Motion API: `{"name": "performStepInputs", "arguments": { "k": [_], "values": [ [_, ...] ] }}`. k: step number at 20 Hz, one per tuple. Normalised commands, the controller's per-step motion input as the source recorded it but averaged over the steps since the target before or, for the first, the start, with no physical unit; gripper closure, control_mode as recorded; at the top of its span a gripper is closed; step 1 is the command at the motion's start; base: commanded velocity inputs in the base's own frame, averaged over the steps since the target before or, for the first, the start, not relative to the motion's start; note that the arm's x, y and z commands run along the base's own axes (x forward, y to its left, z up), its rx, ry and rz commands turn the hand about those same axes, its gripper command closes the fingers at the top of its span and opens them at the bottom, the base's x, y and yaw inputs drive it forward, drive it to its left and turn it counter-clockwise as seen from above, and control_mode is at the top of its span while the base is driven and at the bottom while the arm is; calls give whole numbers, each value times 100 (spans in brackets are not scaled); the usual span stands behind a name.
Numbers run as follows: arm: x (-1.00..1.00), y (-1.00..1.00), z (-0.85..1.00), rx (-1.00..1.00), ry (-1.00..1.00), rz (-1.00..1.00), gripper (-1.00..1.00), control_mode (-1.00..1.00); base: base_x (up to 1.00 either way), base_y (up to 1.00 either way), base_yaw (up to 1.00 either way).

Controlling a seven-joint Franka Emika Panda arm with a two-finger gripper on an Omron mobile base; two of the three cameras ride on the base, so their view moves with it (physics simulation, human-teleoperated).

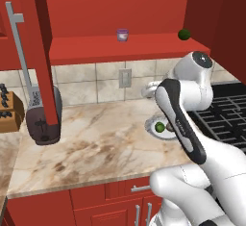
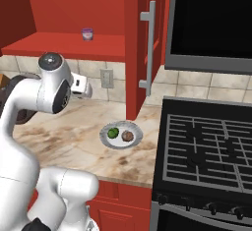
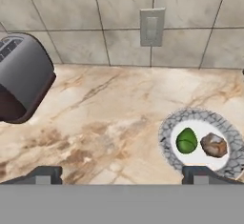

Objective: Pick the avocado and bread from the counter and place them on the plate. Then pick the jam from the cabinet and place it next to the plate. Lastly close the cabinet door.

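Counter [image 3: 109, 118]: beige marble-look slab with brown veining, glossy; you see it above red lower fronts in both base views.

Plate [image 3: 167, 132]: round, white centre, grey fluted rim; it sits on the counter near the stove [image 2: 206, 141].

Avocado [image 3: 186, 140]: bright green, smooth, egg-shaped; on the plate, left half in the hand view.

Bread [image 3: 214, 145]: brown-tan, rough lump; on the plate, just beside the avocado.

Jam [image 1: 122, 34]: tiny jar, pale body, purple top; it stands on the red shelf inside the cabinet [image 1: 129, 47]. No label you can read.

Cabinet door [image 1: 36, 52]: red, swung open, with a long silver bar handle.

Dark green ball [image 1: 183, 34]: on the same shelf, at its right end.

Toaster [image 3: 21, 75]: dark, rounded, matte, slotted top.

Wall outlet [image 3: 151, 26]: grey rectangle on beige tile.

Gripper [image 3: 121, 173]: fingertips set wide apart, nothing between them, touching nothing; it hangs above the counter.
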Motion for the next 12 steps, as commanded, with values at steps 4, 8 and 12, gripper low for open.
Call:
{"name": "performStepInputs", "arguments": {
  "k": [4, 8, 12],
  "values": [
    [-30, 27, 65, -1, -17, 24, -100, -100, 0, 0, 0],
    [-20, 35, 66, -4, -13, 14, -100, -100, 0, 0, 0],
    [-3, 35, 58, -5, -8, 4, -100, -100, 0, 0, 0]
  ]
}}
